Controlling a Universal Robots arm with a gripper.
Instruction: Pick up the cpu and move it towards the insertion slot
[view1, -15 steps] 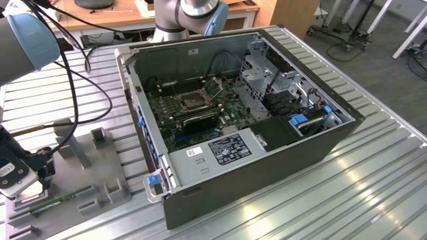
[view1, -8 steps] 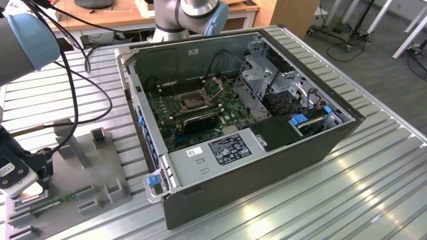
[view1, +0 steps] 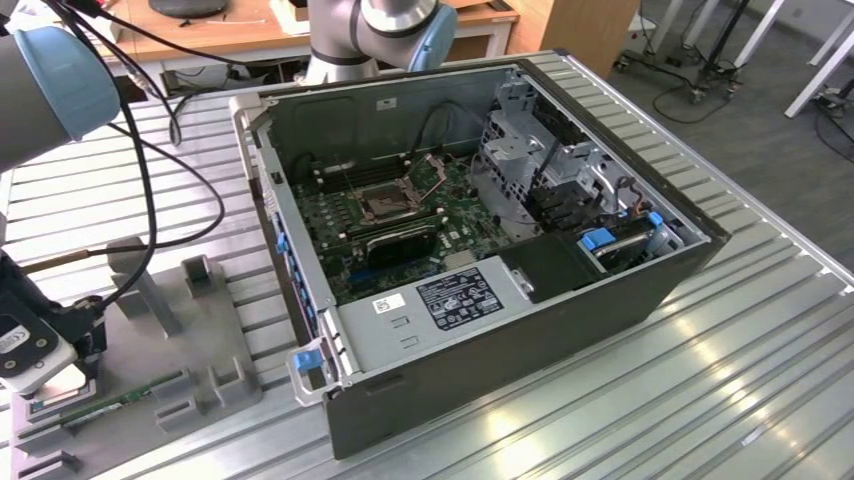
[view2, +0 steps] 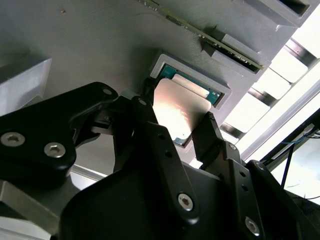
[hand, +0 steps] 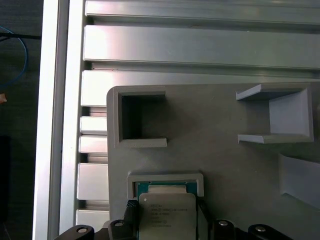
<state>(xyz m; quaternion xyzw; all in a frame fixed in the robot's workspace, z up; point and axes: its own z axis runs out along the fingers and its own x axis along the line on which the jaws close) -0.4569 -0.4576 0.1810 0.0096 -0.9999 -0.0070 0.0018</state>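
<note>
Exterior view: an open computer case (view1: 627, 290) is seen lying on the slatted metal worktop (view1: 747, 340), and the insertion slot (view1: 387, 200) is noted on the green board inside it, with a silvery frame and dark centre. The hand (view1: 47, 385) is held low over a grey fixture plate (view1: 200, 340) at the exterior view's left, well apart from the case; a memory stick (view1: 114, 398) is laid on that plate just beside it. Second wrist view: the cpu (view2: 175, 112) is found at a square pocket (view2: 162, 59) of the grey plate, light caught on its silvery top. The black fingers (view2: 150, 125) are set against two opposite edges of the chip, parted only by its width and closed on it. First wrist view: the same grip is seen from above, the chip's green rim lying inside the pocket wall. Whether the chip is raised off the pocket floor cannot be told.
</note>
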